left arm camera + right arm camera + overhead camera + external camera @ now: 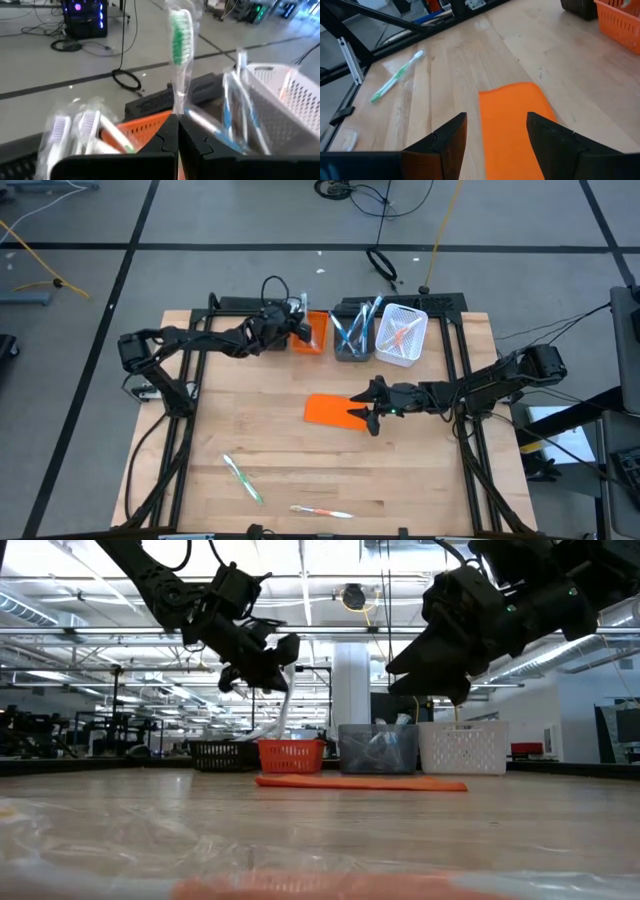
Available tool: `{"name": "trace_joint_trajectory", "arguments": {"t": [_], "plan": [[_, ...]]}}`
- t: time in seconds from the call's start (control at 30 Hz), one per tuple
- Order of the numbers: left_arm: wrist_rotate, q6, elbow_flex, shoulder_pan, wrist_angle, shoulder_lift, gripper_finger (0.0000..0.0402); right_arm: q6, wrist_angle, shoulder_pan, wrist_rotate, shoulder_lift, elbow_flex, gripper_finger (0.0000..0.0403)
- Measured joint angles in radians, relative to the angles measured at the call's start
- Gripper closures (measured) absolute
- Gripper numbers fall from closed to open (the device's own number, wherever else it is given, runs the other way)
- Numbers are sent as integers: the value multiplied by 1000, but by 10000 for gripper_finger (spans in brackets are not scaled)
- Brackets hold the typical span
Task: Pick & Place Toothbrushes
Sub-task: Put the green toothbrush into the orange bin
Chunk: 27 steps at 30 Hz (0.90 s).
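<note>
My left gripper [303, 328] is at the far side of the table, over the orange bin [314, 333], shut on a toothbrush with green bristles [180, 35] in a clear wrapper. Two more toothbrushes lie flat on the near part of the table: a green one [243, 478] and an orange-red one [320, 511]. My right gripper [366, 408] hovers open above the right end of the flat orange sheet [332, 411], with nothing between its fingers [445, 140]. My left gripper pinches the wrapped toothbrush by its handle [178, 107] between its two shut fingers. The brush head sticks out well beyond the fingertips. The toothbrush is lifted clear of the table, above the row of bins.
A row of small bins stands along the far edge. The grey bin [352, 338] holds blue toothbrushes [235, 110] and the white bin [402, 335] an orange-red one. A black bin [222, 753] is at the row's left end. Bare wood lies between the sheet and the near toothbrushes.
</note>
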Motion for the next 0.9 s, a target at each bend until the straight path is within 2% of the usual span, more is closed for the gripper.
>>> {"name": "trace_joint_trajectory", "arguments": {"t": [0.9], "plan": [[-11,-124,0,6,33,119,401,-2,7,0,1,0,0,206]]}}
